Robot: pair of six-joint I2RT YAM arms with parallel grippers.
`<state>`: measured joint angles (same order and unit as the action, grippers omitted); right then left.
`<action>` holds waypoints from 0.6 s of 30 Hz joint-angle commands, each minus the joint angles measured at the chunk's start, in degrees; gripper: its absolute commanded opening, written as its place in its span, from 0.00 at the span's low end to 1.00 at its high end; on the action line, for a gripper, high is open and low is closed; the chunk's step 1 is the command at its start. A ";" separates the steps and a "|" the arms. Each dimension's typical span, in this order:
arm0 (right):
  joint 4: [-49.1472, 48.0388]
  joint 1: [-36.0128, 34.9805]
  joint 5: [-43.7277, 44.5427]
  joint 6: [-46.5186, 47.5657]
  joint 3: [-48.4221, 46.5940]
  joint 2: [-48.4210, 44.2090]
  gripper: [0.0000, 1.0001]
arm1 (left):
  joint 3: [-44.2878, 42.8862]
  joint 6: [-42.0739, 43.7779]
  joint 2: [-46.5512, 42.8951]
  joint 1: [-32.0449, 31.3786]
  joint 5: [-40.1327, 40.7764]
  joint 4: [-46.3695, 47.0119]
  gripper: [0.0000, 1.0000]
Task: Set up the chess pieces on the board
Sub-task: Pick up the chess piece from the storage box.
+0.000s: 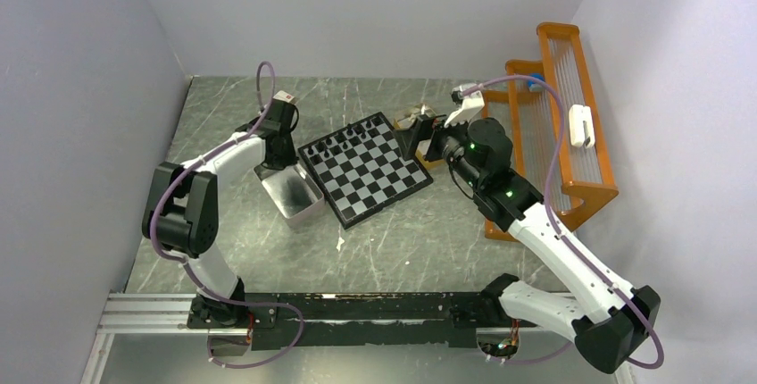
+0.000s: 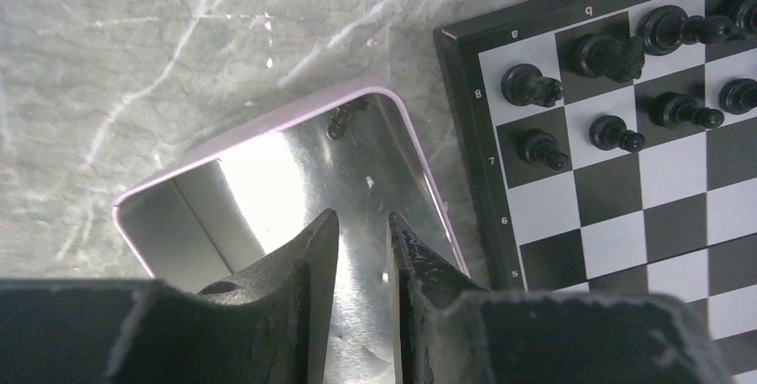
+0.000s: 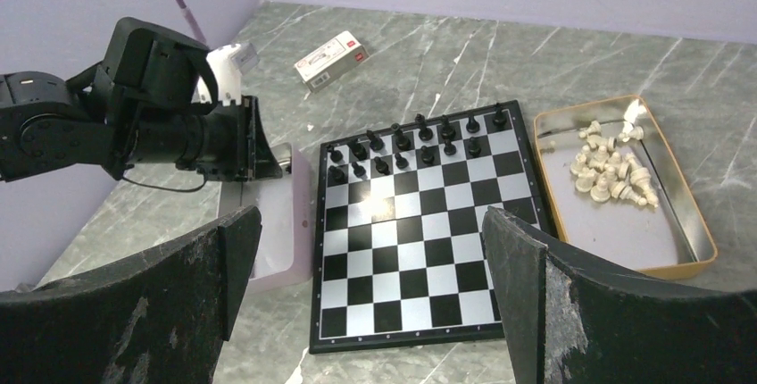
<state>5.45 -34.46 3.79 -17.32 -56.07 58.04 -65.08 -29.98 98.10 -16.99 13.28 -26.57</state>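
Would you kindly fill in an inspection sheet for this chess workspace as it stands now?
Surface: grey marbled table, no spills seen.
Job's things: board lies flat; black chess pieces stand in two rows along one edge; one black piece lies in the silver tin.
Clutter: cream pieces heaped in the tan tray; small white box on the table; orange rack carrying a white item.
Hands: left hand over the tin, fingers close together, nothing between them; right hand wide open, empty, facing the board.
Cables: a purple cable loops off each arm.
Surroundings: plain pale walls.
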 commanded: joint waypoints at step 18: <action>-1.24 0.00 -0.92 -1.28 1.27 -2.05 1.00 | -4.44 18.97 5.77 0.21 2.36 8.07 0.32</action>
<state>5.39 -34.46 2.37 -19.03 -54.41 57.01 -67.83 -14.26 101.82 -16.97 15.66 -21.37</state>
